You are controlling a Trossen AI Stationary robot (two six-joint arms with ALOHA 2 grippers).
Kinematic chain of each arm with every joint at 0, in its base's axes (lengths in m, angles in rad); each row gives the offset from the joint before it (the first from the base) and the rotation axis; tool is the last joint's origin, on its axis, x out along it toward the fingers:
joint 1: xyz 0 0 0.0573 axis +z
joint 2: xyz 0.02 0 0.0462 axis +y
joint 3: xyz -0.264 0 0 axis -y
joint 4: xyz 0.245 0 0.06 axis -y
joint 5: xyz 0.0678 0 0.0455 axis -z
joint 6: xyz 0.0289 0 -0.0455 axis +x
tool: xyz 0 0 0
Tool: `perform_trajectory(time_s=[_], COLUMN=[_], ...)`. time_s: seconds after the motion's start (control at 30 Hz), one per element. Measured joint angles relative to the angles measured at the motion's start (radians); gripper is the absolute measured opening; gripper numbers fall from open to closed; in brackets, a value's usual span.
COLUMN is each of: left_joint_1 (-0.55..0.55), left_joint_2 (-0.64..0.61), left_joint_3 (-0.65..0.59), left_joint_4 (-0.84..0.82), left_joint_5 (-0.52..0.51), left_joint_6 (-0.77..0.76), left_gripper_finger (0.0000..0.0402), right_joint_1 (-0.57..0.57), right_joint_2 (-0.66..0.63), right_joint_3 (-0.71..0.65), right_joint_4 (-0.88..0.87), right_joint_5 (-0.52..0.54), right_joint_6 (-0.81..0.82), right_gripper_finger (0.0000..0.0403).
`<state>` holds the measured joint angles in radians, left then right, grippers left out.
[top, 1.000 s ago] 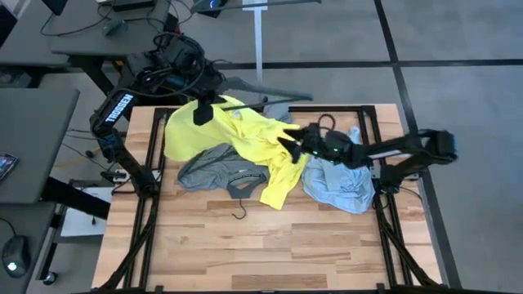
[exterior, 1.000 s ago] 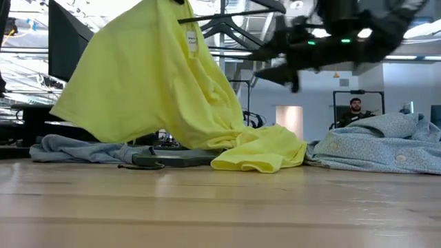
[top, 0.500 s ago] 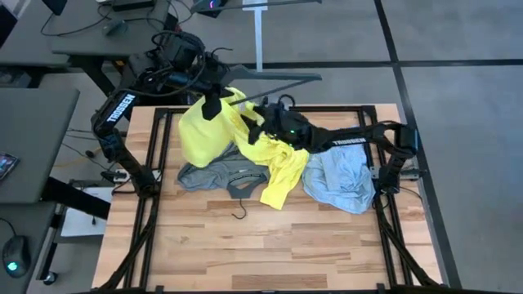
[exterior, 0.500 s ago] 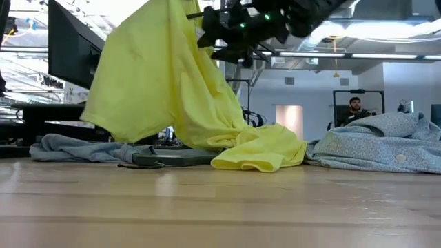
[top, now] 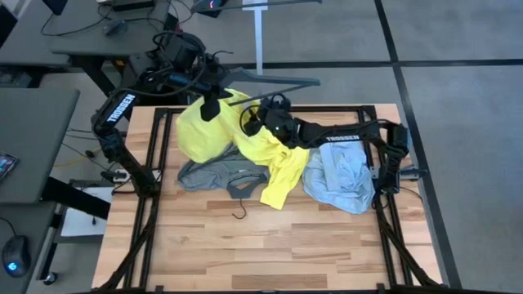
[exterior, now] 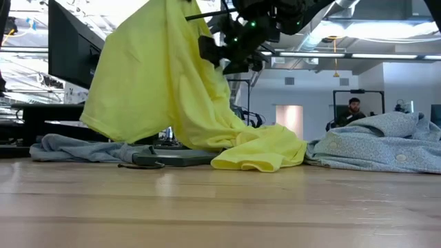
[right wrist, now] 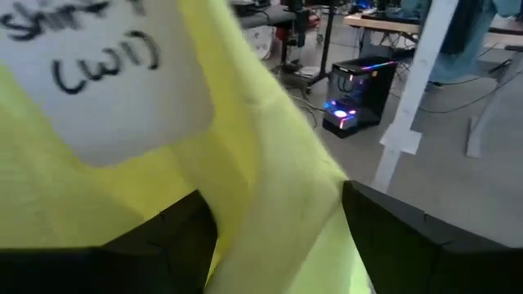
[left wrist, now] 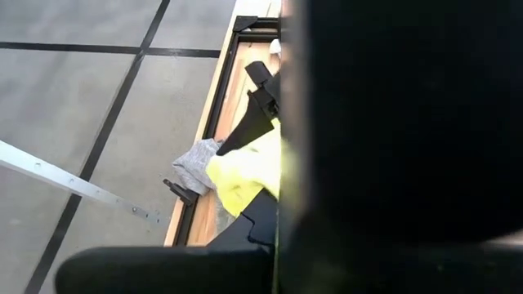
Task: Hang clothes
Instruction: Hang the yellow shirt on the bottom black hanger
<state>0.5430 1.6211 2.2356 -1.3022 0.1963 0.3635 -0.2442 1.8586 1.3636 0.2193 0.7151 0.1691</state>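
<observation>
Nearest the low camera lies the bare wooden tabletop (top: 245, 253), with open room across its whole front half. Beyond it, three garments: a grey soft T-shirt (top: 214, 173) lying flat at centre-left, a thin black hanger (top: 239, 214) hook showing just in front of it; a pale light-blue collared button shirt (top: 339, 175) crumpled toward the right frame rail; and a bright neon-yellow T-shirt (top: 237, 139), partly lifted, its lower hem trailing on the tabletop between the other two.

At the far edge, the left claw (top: 211, 108) is shut and holds up the yellow shirt's upper part (what exactly it pinches is hidden by fabric). The right claw (top: 255, 121) stands with its fingers wide apart, yellow cloth near the neck label (right wrist: 98, 73) running between them in its wrist view; no grip is closed yet.

Judged progress: early. The yellow shirt hangs only partly on a hanger; the grey and blue shirts appear untouched. The two arms nearly meet over the rear edge, so room there is tight, while the sides and front are free.
</observation>
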Motion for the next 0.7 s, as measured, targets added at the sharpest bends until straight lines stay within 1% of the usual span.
perform_trajectory(time_s=[0.13, 0.2, 0.23, 0.3, 0.4, 0.43, 0.6, 0.7], left_joint_1=[0.0, 0.0, 0.001, 0.007, 0.017, 0.022, 0.056, 0.084], left_joint_2=[0.0, 0.0, 0.0, 0.0, 0.0, 0.0, -0.012, -0.036], left_joint_3=[0.0, 0.0, 0.0, 0.0, 0.0, 0.0, 0.0, 0.0], left_joint_4=[-0.01, -0.016, -0.019, -0.028, -0.052, -0.054, -0.061, -0.077], left_joint_5=[0.0, -0.001, -0.001, -0.002, -0.005, -0.005, -0.005, 0.021], left_joint_6=[0.015, 0.017, 0.018, 0.026, 0.042, 0.044, 0.074, 0.103], left_gripper_finger=[0.0011, 0.0011, 0.0011, 0.0011, 0.0011, 0.0011, 0.0011, 0.0011], right_joint_1=[-0.012, -0.018, -0.02, -0.026, -0.032, -0.033, -0.035, -0.036], right_joint_2=[-0.001, -0.003, -0.008, -0.013, -0.037, -0.048, -0.118, -0.169], right_joint_3=[0.0, 0.0, 0.0, 0.0, 0.0, 0.0, -0.007, -0.034], right_joint_4=[-0.079, -0.112, -0.131, -0.154, -0.224, -0.245, -0.4, -0.451], right_joint_5=[0.001, 0.001, 0.0, 0.0, -0.021, -0.032, -0.034, -0.035], right_joint_6=[-0.013, -0.013, -0.013, -0.013, -0.017, -0.027, -0.036, -0.036], right_gripper_finger=[0.0223, 0.0206, 0.0191, 0.0143, 0.0042, 0.0022, 0.0004, 0.0003])
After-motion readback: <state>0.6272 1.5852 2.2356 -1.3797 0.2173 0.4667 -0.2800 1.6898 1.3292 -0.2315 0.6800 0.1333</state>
